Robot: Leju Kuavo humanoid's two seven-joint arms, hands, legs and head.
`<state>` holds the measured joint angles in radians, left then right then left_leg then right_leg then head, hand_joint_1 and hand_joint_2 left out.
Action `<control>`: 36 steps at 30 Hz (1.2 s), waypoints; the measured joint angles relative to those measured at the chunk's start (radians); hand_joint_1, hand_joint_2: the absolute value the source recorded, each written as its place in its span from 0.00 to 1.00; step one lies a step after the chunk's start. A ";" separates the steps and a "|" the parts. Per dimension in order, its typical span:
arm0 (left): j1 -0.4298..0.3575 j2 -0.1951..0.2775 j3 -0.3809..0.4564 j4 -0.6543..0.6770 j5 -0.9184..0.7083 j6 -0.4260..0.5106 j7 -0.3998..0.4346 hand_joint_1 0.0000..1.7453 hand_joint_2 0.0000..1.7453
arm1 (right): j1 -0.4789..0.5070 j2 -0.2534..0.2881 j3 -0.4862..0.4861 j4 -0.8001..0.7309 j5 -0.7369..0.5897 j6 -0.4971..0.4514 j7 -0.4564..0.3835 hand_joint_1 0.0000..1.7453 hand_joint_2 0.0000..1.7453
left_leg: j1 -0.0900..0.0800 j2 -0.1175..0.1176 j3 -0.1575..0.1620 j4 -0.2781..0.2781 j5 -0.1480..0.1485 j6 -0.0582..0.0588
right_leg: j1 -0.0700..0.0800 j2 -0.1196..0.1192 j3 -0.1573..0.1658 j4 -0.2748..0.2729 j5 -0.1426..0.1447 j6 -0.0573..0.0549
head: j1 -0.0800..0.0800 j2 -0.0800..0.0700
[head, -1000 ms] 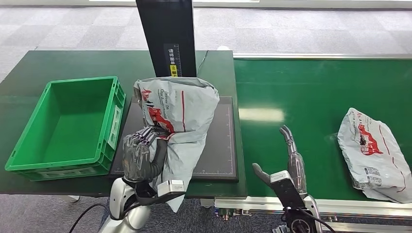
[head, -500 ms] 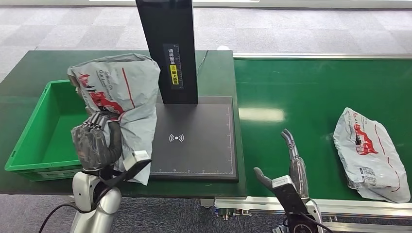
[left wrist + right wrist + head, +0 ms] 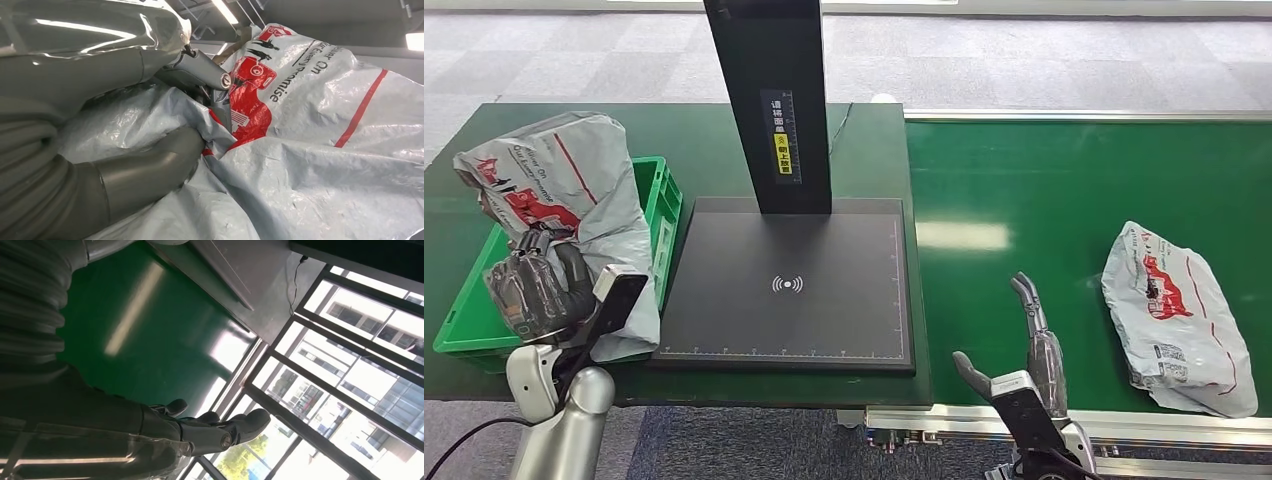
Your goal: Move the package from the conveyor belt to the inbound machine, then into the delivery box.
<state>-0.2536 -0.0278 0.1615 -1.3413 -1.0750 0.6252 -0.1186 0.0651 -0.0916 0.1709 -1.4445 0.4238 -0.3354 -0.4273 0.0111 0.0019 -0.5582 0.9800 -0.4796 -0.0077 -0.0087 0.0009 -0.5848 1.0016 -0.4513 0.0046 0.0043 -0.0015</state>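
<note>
Head view, left hand [image 3: 536, 292] gripping grey package [image 3: 559, 190] above green box [image 3: 656, 215], right hand [image 3: 1024, 355] spread, holding nothing

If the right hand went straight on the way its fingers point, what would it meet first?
Probably nothing soon: the open right hand points away from the robot along bare green conveyor belt. The grey plastic mailer bag lies off to its right side; depth is uncertain.

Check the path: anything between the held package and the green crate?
Nothing visible. The left hand grips the grey package, which hangs over the green crate at its near side. The crate's open top shows nothing inside where visible, though the package hides much of the interior.
</note>
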 joint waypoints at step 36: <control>-0.054 0.010 -0.011 0.139 0.021 0.000 -0.168 0.00 1.00 | -0.052 0.003 0.000 0.001 0.019 0.019 0.021 0.00 1.00 | 0.000 0.000 -0.002 0.000 0.000 0.000 | 0.000 0.000 -0.001 0.000 0.000 0.000 | 0.000 0.000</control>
<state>-0.3073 -0.0182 0.1502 -1.2023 -1.0535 0.6250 -0.2870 0.0127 -0.0887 0.1713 -1.4430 0.4431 -0.3160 -0.4060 0.0110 0.0016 -0.5601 0.9800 -0.4793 -0.0077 -0.0087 0.0009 -0.5859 1.0018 -0.4512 0.0046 0.0044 -0.0015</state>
